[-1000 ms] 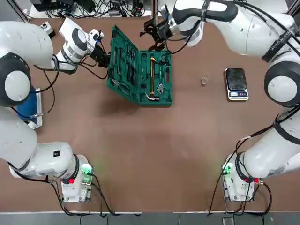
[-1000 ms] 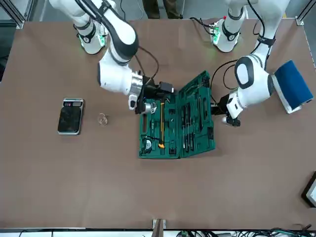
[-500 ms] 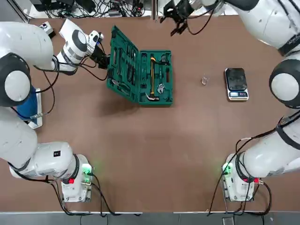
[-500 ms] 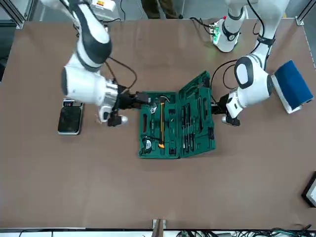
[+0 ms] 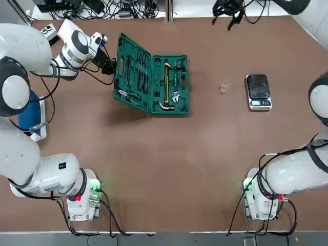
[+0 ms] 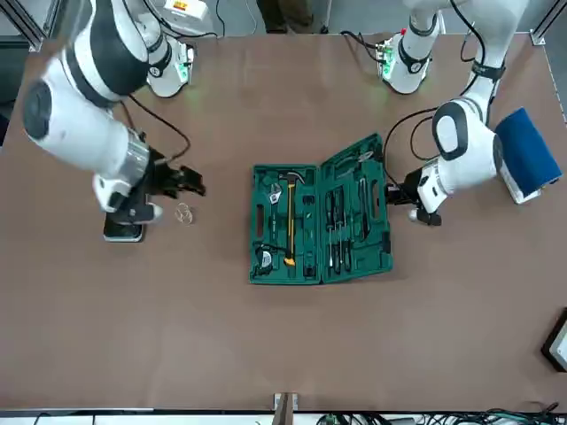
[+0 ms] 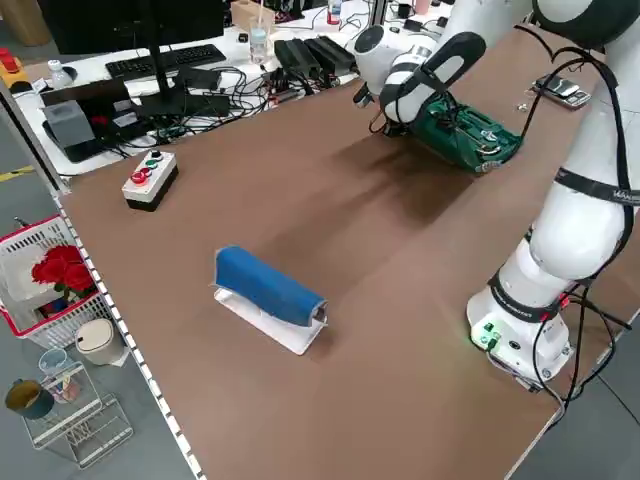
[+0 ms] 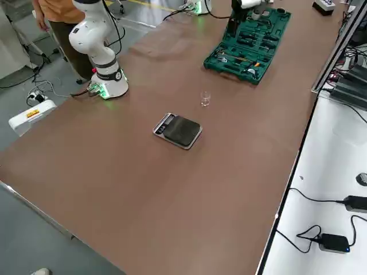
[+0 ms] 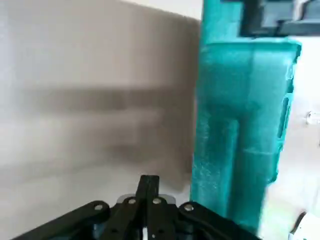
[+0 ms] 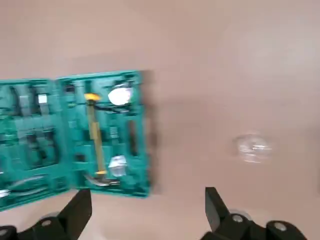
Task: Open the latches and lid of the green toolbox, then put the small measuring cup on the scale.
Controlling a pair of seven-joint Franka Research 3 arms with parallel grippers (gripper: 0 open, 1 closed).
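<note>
The green toolbox (image 5: 159,84) lies open toward the table's far edge, its lid (image 5: 128,74) leaning back against the left gripper (image 5: 108,65), fingers pinched shut behind it. So the cup step looks next. The small measuring cup (image 5: 224,87) stands just beside the scale (image 5: 258,91), on the toolbox side, right half of the table. The right gripper (image 6: 182,181) hangs over it with jaws spread wide and holding nothing; it is plainly the nearer arm, with the scale just past the cup.

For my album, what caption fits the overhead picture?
Open green toolbox, left gripper behind its lid; small measuring cup waits beside the scale.
</note>
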